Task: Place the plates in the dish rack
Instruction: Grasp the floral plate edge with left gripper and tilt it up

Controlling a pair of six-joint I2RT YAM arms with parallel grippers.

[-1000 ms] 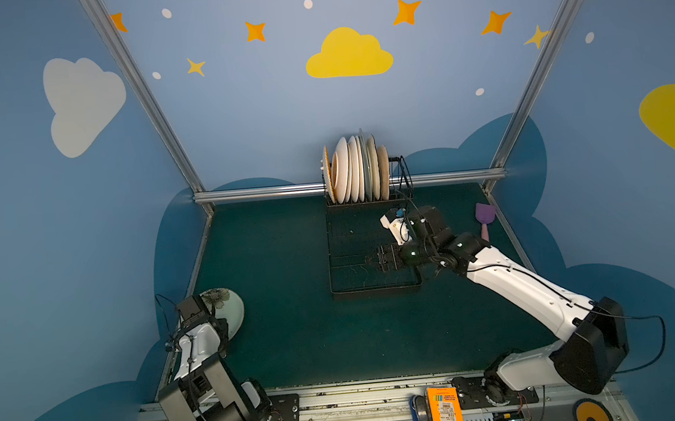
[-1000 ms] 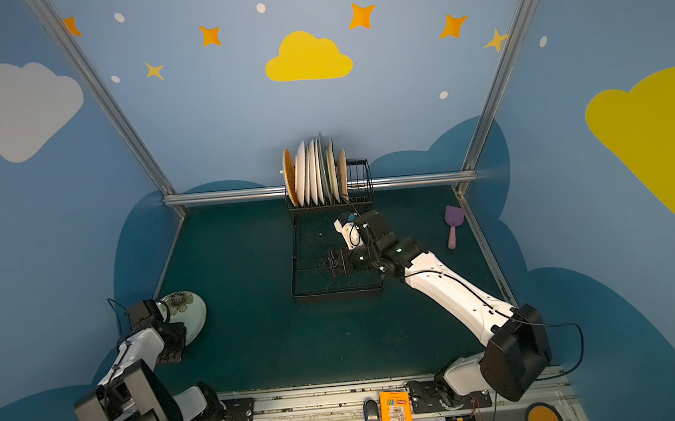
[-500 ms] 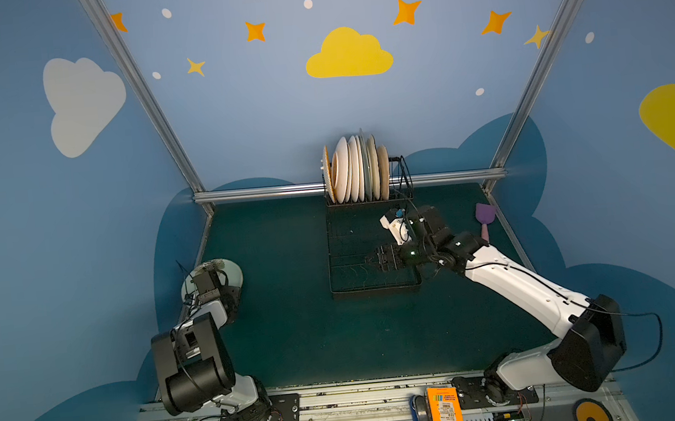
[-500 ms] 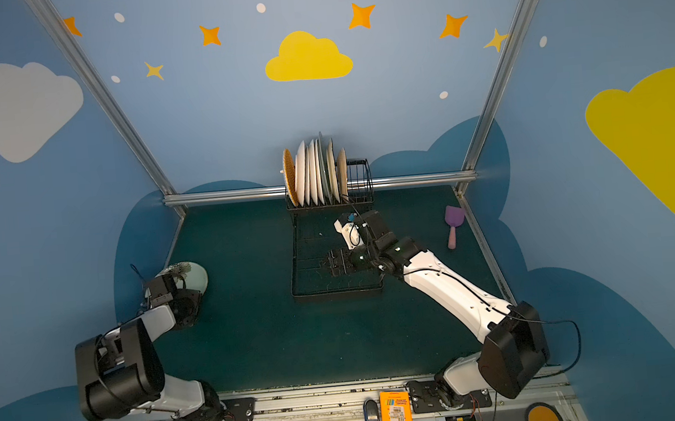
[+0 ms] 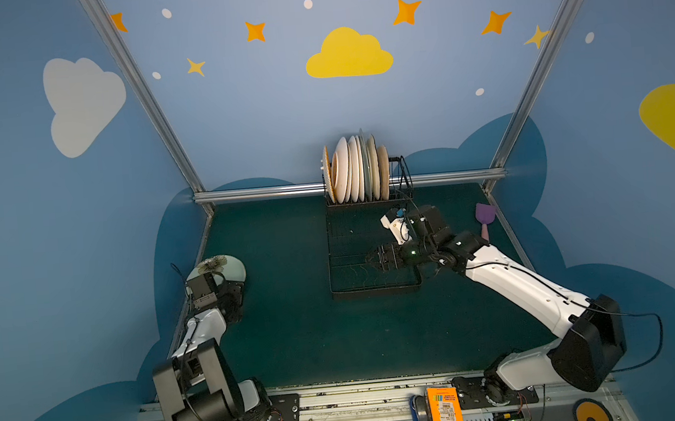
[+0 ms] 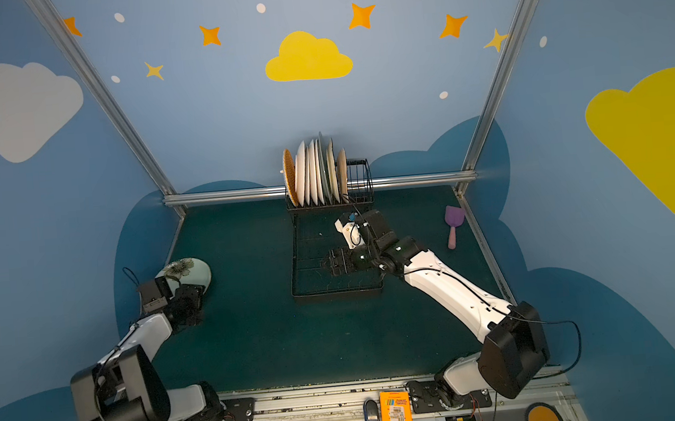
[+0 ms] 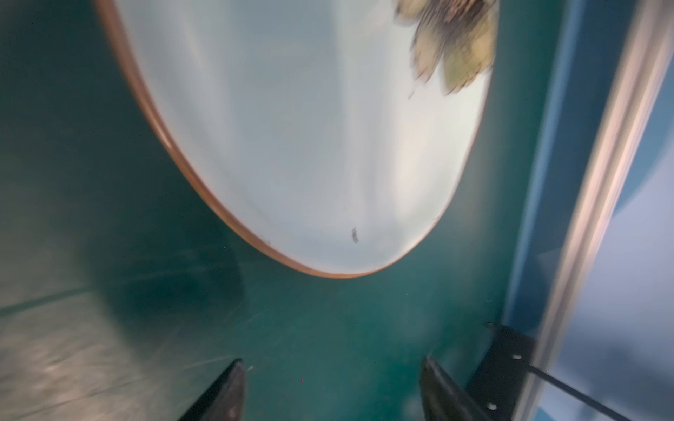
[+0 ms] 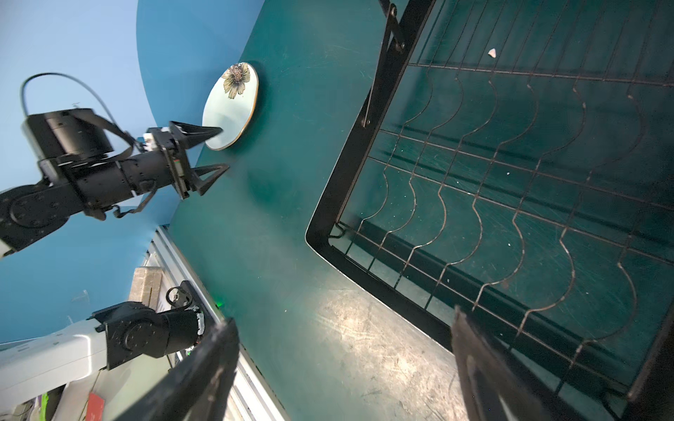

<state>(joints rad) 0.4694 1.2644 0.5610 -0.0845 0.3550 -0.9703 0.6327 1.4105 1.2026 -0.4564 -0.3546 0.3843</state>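
Dark green bench: black wire dish rack at rear edge, pale plates upright inside. Mint flower plate flat by left edge, before left gripper, jaws apart. Right gripper splayed over tray.

The white-and-black left arm rises from its base at the near left, elbow folded high and forearm reaching forward and low. Its black two-fingered left gripper points ahead, the triangular fingers standing apart. The white-and-black right arm stretches from the near right diagonally toward the middle, wrist bent so that the black two-fingered right gripper lies roughly level and points leftward, its jaws spread wide.
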